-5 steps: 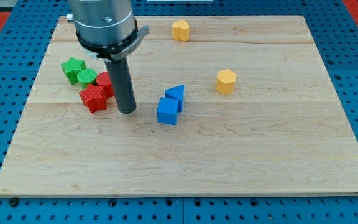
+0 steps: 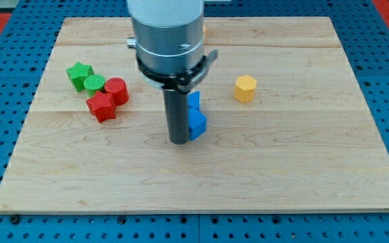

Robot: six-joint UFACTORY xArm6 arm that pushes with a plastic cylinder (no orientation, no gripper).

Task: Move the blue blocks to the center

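Blue first: two blue blocks near the board's middle, both partly hidden behind my rod. Blue cube (image 2: 197, 123) sits low, touching the rod's right side; a second blue block (image 2: 194, 100), shape not clear, stands just at its 12 o'clock, touching it.

My tip (image 2: 179, 141) rests on the wooden board (image 2: 302, 169), hard against the blue cube, at the cube's 8 o'clock. No fingers on this rig, only the straight dark rod, so nothing to report as apart or clamped.

Red count: two. Red cylinder (image 2: 117, 90) and red star-like block (image 2: 101, 106) touch each other, at 9 o'clock from the tip, well apart from it.

Green count: two. Green star-like block (image 2: 79, 73) and green cylinder (image 2: 94, 84) touch, at 10 o'clock from the red pair, just beside it.

Yellow count: one fully seen, a yellow hexagonal block (image 2: 246, 88), at 2 o'clock from the blue pair, near but apart. A sliver of yellow (image 2: 204, 29) peeks out beside the arm housing at the board's 12 o'clock edge; I cannot tell its shape.
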